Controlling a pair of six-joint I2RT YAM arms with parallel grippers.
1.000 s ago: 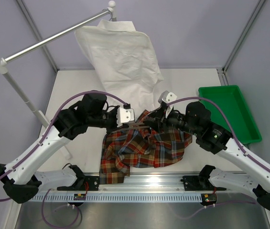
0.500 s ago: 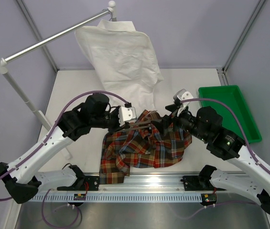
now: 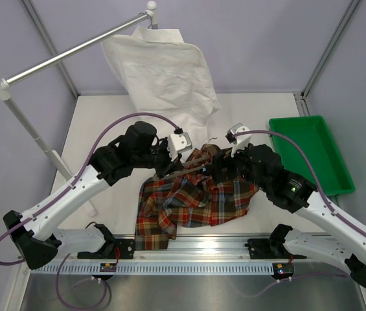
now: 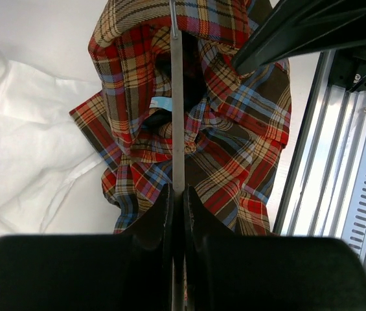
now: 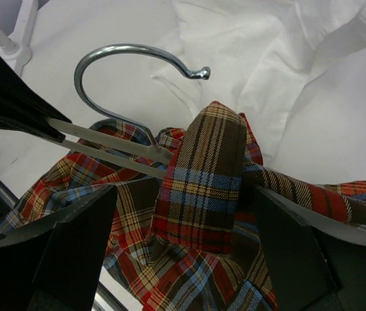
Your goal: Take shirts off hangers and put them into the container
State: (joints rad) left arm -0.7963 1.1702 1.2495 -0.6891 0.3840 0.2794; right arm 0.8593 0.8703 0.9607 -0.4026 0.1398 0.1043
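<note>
Two grippers meet mid-frame — my left gripper [image 4: 177, 194] holds jaws pinched on the hanger [image 4: 177, 97] wire; my right gripper [image 5: 184, 194], jaws wide, straddles the plaid shirt [image 3: 195, 201]. Green container [image 3: 312, 155] at right edge.

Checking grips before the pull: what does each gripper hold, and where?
Left gripper pinches the hanger on its straight wire. Right gripper holds nothing, jaws open around a fold of the plaid shirt.

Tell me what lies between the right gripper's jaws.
The right wrist view shows it: a raised fold of the plaid shirt stands between the open jaws of the right gripper, with the hanger wire running in under the fold.
</note>
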